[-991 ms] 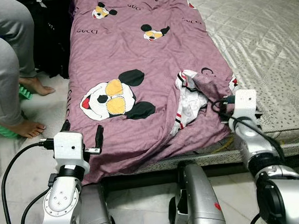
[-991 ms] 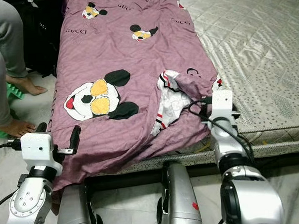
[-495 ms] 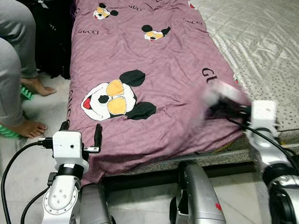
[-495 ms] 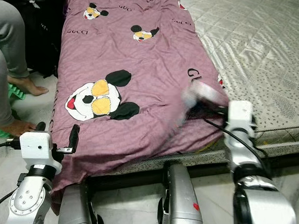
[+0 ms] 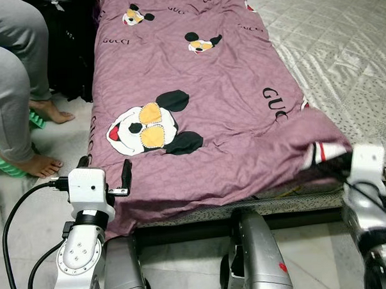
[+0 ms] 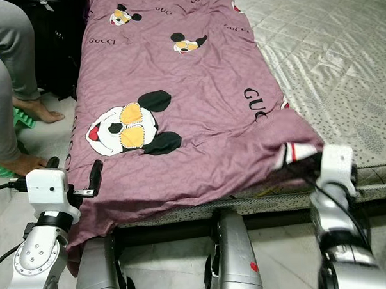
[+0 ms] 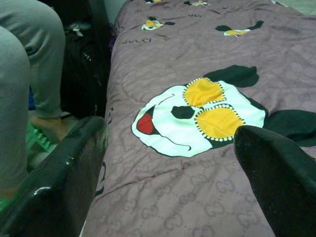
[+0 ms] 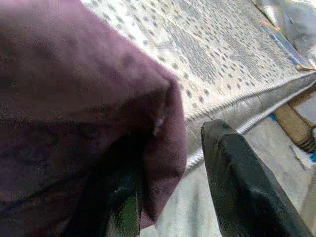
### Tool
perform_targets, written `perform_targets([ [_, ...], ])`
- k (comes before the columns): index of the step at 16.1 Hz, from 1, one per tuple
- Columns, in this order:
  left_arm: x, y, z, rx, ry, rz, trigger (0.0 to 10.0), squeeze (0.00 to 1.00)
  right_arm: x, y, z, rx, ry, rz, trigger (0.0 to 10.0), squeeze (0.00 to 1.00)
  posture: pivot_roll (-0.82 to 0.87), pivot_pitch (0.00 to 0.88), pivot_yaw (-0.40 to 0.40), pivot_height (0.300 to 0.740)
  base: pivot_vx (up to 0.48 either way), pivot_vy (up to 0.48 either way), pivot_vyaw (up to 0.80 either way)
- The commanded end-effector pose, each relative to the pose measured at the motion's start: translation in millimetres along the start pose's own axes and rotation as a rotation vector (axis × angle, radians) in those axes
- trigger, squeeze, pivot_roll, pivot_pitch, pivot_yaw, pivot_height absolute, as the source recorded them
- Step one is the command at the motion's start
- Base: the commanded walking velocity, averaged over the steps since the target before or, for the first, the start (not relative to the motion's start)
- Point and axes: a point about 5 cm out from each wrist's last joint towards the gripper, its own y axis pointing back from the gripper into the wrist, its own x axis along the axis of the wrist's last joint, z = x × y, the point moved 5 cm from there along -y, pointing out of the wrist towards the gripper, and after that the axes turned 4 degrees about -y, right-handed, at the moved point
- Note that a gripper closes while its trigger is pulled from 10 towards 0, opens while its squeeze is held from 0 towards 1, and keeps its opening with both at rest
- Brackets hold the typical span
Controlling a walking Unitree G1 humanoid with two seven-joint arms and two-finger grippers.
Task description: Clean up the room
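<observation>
A purple blanket [image 5: 198, 106] with cartoon mouse prints lies spread along the left side of a pale quilted mattress [image 5: 343, 55]. My right gripper [image 5: 330, 168] is at the bed's near right edge, open, its left finger caught under the blanket's near corner, where a bit of white and red lining shows [image 5: 318, 153]. In the right wrist view the purple cloth [image 8: 89, 98] sits over the left black finger [image 8: 242, 187]. My left gripper [image 5: 105, 169] stands open beside the blanket's near left edge, nothing between its fingers [image 7: 59, 187].
A person's grey-trousered legs [image 5: 11, 82] and bare feet [image 5: 39, 165] stand on the floor at the left, by a green item [image 5: 2, 167] and a black bag [image 5: 67, 47]. The mattress's near edge [image 5: 273, 208] runs just ahead of my silver legs.
My right gripper has pulled the folded-over blanket corner rightward and toward me, so the fold has opened out flat and most of the white lining is covered. The left arm stayed put.
</observation>
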Motion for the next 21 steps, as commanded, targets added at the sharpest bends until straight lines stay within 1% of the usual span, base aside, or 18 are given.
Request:
perform_targets([
  [1, -3, 0.7, -4.6, 0.019, 0.001, -0.011, 10.0, 0.0, -10, 0.0, 18.9, -0.02, 0.051, -0.007, 5.6, 0.0, 0.07, 0.186, -0.01, 0.517, 0.0, 0.0, 0.0],
  [2, -4, 0.3, -5.2, 0.021, 0.002, -0.011, 10.0, 0.0, -18, 3.5, 25.3, -0.016, 0.073, -0.013, 6.5, 0.0, 0.06, 0.185, -0.011, 0.517, 0.0, 0.0, 0.0],
  [3, -4, -0.3, -5.6, 0.022, 0.002, -0.011, 10.0, 0.0, -24, 8.0, 32.3, -0.012, 0.083, -0.015, 6.6, 0.0, 0.05, 0.184, -0.01, 0.517, 0.0, 0.0, 0.0],
  [5, -5, -1.8, -5.3, 0.021, 0.002, -0.011, 10.0, 0.0, -34, 21.1, 41.5, 0.026, 0.09, -0.006, 9.3, 0.0, 0.03, 0.182, -0.007, 0.517, 0.0, 0.0, 0.0],
  [6, -5, -3.1, -4.6, 0.018, 0.003, -0.011, 10.0, 0.0, -38, 29.8, 41.2, 0.062, 0.101, -0.004, 10.0, 0.0, 0.02, 0.181, -0.003, 0.517, 0.0, 0.0, 0.0],
  [7, -6, -4.9, -3.5, 0.012, 0.005, -0.01, 10.0, 0.0, -45, 42.9, 38.5, 0.127, 0.138, 0.004, 10.0, 0.0, 0.0, 0.178, 0.004, 0.517, 0.0, 0.0, 0.0],
  [9, -5, -8.9, -0.6, -0.003, 0.01, -0.006, 10.0, 0.0, -54, 62.7, 40.0, 0.193, 0.161, 0.004, 10.0, 0.0, -0.01, 0.176, 0.009, 0.517, 0.0, 0.0, 0.0],
  [11, -3, -13.0, 2.2, -0.008, 0.019, 0.005, 10.0, 0.0, -56, 74.0, 46.5, 0.231, 0.229, 0.028, 10.0, 0.0, -0.03, 0.173, 0.014, 0.517, 0.0, 0.0, 0.0],
  [12, -1, -14.5, 3.9, -0.01, 0.022, 0.01, 10.0, 0.0, -56, 74.8, 52.2, 0.228, 0.25, 0.031, 10.0, 0.0, -0.03, 0.172, 0.016, 0.517, 0.0, 0.0, 0.0],
  [13, -1, -15.5, 4.6, -0.012, 0.023, 0.013, 10.0, 0.0, -54, 73.4, 60.4, 0.2, 0.253, 0.028, 10.0, 0.49, -0.04, 0.171, 0.016, 0.517, 0.0, 0.0, 0.0],
  [14, 0, -16.2, 5.1, -0.012, 0.026, 0.016, 10.0, 0.0, -42, 67.7, 68.5, 0.162, 0.243, 0.06, 10.0, 1.0, -0.05, 0.169, 0.017, 0.517, 0.0, 0.0, 0.0],
  [15, 0, -16.9, 5.1, -0.01, 0.028, 0.018, 10.0, 0.0, -24, 61.8, 73.8, 0.132, 0.21, 0.108, 10.0, 1.0, -0.05, 0.168, 0.017, 0.517, 0.0, 0.0, 0.0],
  [16, 0, -17.1, 5.3, -0.01, 0.029, 0.018, 10.0, 0.0, -15, 59.7, 74.6, 0.121, 0.196, 0.132, 10.0, 1.0, -0.05, 0.167, 0.019, 0.517, 0.0, 0.0, 0.0],
  [17, 1, -18.6, 6.7, -0.01, 0.032, 0.021, 10.0, 0.0, 14, 52.3, 71.5, 0.097, 0.128, 0.201, 10.0, 1.0, -0.05, 0.164, 0.018, 0.517, 0.0, 0.0, 0.0],
  [18, 2, -19.7, 7.6, -0.01, 0.034, 0.026, 10.0, 0.0, 35, 50.1, 62.2, 0.111, 0.059, 0.24, 10.0, 1.0, -0.05, 0.163, 0.018, 0.517, 0.0, 0.0, 0.0],
  [19, 2, -20.4, 8.0, -0.01, 0.036, 0.03, 10.0, 0.0, 54, 48.8, 43.4, 0.156, -0.046, 0.263, 10.0, 1.0, -0.05, 0.16, 0.017, 0.517, 0.0, 0.0, 0.0],
  [20, 3, -21.1, 8.1, -0.009, 0.039, 0.034, 10.0, 0.0, 71, 51.3, 14.5, 0.241, -0.145, 0.269, 10.0, 1.0, -0.05, 0.157, 0.016, 0.517, 0.0, 0.0, 0.0],
  [21, 3, -21.3, 8.3, -0.007, 0.041, 0.035, 10.0, 0.0, 74, 53.8, -9.9, 0.307, -0.136, 0.254, 10.0, 1.0, -0.05, 0.157, 0.016, 0.517, 0.0, 0.0, 0.0],
])
